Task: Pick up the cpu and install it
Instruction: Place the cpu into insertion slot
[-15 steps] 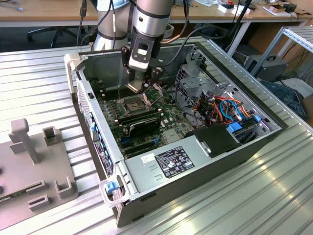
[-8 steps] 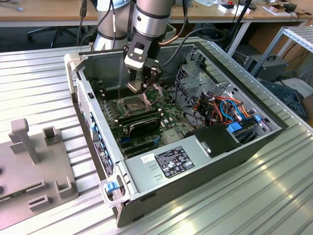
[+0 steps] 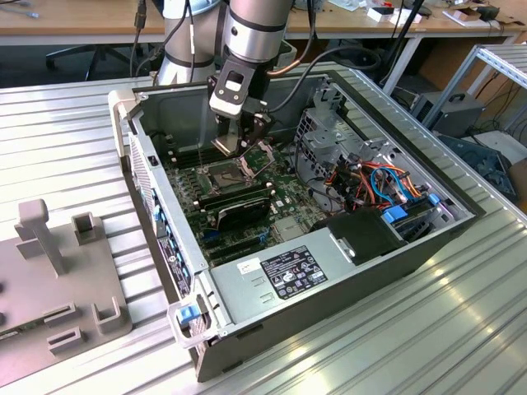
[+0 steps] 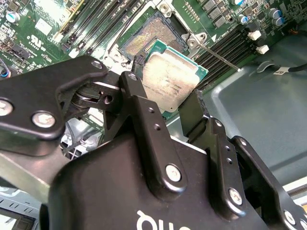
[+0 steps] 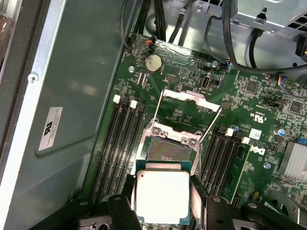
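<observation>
I see the arm [image 3: 255, 33] reaching steeply down into the open computer case [image 3: 395, 271]. Its gripper [image 3: 239, 148] is clamped on 2 opposite edges of the cpu [image 5: 161, 195], just above the open socket [image 5: 165, 151]. In the second wrist view, 1 finger [image 4: 144, 115] covers a corner of the chip.

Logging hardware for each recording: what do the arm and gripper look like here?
The arm is silver-grey cylindrical segments with a darker joint band; black cables run beside it. A white block sits at its wrist. The gripper is matte black, with jointed link fingers, silver screw heads and white lettering on its body.
</observation>
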Controlling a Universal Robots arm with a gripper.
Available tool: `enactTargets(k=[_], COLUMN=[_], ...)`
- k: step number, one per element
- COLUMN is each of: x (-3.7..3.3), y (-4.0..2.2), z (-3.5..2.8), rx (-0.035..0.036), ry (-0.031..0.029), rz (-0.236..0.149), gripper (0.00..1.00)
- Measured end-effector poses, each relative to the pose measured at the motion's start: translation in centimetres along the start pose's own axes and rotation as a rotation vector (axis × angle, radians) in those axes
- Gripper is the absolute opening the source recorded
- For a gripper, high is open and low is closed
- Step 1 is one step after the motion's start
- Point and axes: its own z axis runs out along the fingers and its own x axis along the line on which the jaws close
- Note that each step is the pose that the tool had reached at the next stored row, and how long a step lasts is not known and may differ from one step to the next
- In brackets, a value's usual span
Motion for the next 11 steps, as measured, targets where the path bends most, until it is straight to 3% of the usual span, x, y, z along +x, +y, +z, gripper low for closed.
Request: enactTargets(k=[5,8,11], x=[0.0,0.0,0.0], y=[0.0,0.0,0.0], z=[0.0,0.06,0.14], rx=[-0.0001,-0.0015,-0.0039], ry=[0.0,0.0002,0.0005], rz=[0.003,0.048,0.127], gripper=[0.55,0.55,0.55])
